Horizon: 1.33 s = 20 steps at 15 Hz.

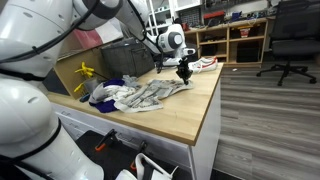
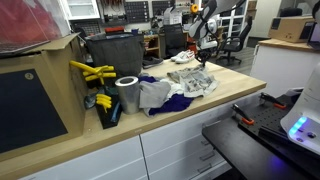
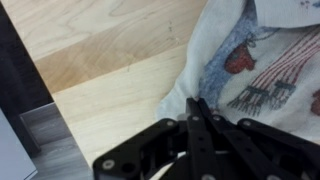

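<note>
Smooth wooden tabletop (image 3: 110,60), crumpled printed cloth (image 3: 262,60)

The worktop (image 3: 110,60) is seen as pale wood, smooth and pretty matt, the cloth (image 3: 270,70) is taken for soft printed fabric, kinda crumpled, and the gripper (image 3: 197,104) is made out as matt black, though plastic or metal can't really be told.

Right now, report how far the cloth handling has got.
Done: the gripper is down at the printed cloth and its jaws are shut. In hand: a pinch on the cloth's edge. Left: the cloth lies crumpled on the wooden table, not yet lifted.
</note>
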Each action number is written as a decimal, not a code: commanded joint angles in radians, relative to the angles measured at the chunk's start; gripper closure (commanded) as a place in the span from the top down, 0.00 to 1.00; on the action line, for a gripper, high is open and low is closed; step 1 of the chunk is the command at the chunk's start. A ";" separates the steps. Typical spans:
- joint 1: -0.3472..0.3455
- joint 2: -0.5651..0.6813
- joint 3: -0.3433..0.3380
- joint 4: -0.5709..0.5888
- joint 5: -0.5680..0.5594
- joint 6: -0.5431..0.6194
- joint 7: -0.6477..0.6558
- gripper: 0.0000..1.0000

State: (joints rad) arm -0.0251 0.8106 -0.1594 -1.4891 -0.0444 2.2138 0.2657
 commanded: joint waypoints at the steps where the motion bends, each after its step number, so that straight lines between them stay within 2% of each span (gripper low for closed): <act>1: 0.044 -0.001 -0.030 0.053 -0.080 -0.007 0.021 0.01; 7: 0.098 0.016 -0.057 0.115 -0.208 0.015 0.033 0.01; 12: 0.112 0.041 -0.104 0.170 -0.305 0.045 0.075 0.01; 20: 0.112 0.081 -0.162 0.219 -0.354 0.136 0.158 0.01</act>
State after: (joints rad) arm 0.0761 0.8673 -0.2958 -1.3031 -0.3755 2.3203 0.3793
